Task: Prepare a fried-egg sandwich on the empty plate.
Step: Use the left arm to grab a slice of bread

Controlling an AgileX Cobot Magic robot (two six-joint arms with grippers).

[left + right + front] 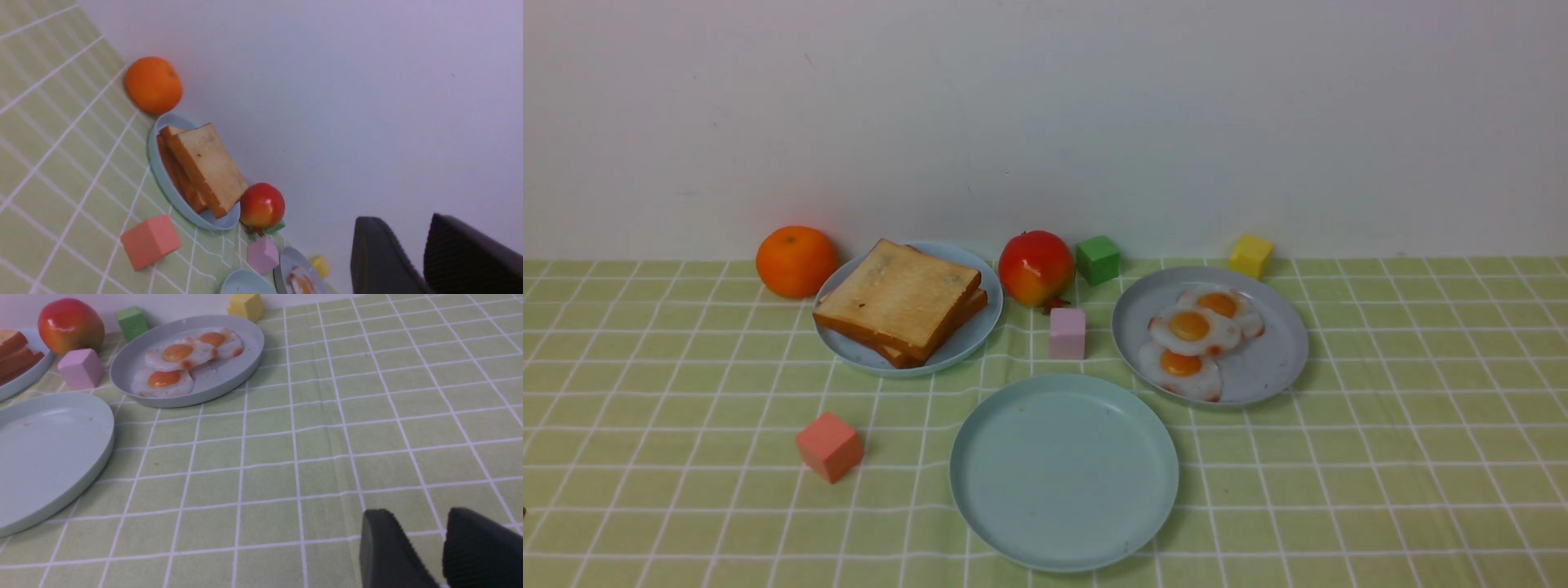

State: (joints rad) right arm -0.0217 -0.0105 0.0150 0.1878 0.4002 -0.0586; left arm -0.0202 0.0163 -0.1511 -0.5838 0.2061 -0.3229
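1. A green checked tablecloth ran back to a plain white wall.
2. The mint-teal plate sat front and centre, bare. No sandwich existed yet.
3. The toast stack lay on the sky-blue plate at the back left. The fried eggs lay on the grey-blue plate at the right.
4. The left gripper and the right gripper each showed only a narrow gap between the jaws, with nothing held.
5. The first step was probably fetching the top slice. It would be best pinched by a crust edge, lifted clear of the slice beneath, and laid flat mid-plate, avoiding the lilac cube.
6. Neither arm appeared in the front view, and the frame edges cut off the fingers. The slice count was unclear, and the overlapping eggs hid each other's edges.
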